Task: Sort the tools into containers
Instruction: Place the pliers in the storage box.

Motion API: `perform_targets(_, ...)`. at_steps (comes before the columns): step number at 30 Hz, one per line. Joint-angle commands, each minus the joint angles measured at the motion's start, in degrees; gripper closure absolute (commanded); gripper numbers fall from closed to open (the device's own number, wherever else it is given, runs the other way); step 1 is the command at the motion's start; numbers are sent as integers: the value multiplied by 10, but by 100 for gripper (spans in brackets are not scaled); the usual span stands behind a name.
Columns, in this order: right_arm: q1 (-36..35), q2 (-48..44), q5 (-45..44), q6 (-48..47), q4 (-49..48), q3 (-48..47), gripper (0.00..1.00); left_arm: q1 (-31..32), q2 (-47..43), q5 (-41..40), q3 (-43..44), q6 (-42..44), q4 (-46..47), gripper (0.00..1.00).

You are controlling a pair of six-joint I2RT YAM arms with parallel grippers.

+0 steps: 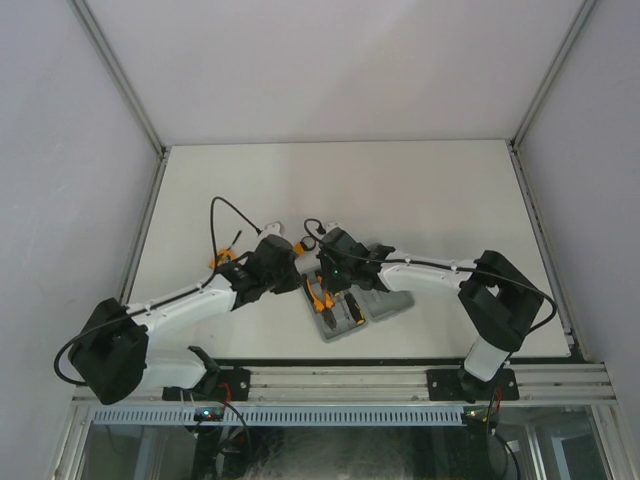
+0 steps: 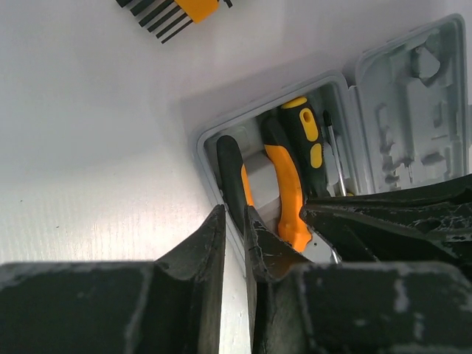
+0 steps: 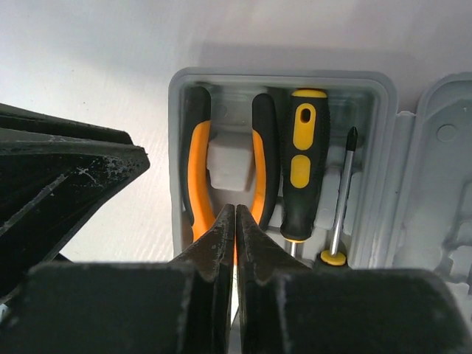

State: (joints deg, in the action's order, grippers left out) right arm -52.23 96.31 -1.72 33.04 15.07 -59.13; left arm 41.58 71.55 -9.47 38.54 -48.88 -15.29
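Observation:
The grey case [image 3: 280,75] lies open with its lid [image 3: 442,147] folded out to the right. Orange-handled pliers [image 3: 198,169], a yellow-and-black screwdriver [image 3: 302,162] and a thin screwdriver [image 3: 341,199] lie in its compartments. My right gripper [image 3: 236,208] is shut and empty, its tips just above the pliers between the handles. My left gripper [image 2: 234,214] hovers over the case's left rim [image 2: 203,147] beside the pliers [image 2: 287,184], with a narrow gap between the jaws and nothing in them. The hex-key set [image 2: 177,9] lies on the table further off.
Seen from above, both arms meet over the case [image 1: 340,322] near the table's front edge, the left gripper [image 1: 297,262] close beside the right gripper [image 1: 322,272]. The orange hex-key set [image 1: 222,260] sits right of the left wrist. Grey walls enclose the table.

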Motion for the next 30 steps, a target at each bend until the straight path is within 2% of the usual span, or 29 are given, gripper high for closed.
perform_targets(1, 5, 8, 8, 5, -23, -1, 100, 8, 21, -8, 36, 0, 13, 81)
perform_targets(30, 1, -8, -34, 8, 6, 6, 100, 19, 72, 15, 43, 0, 39, 83)
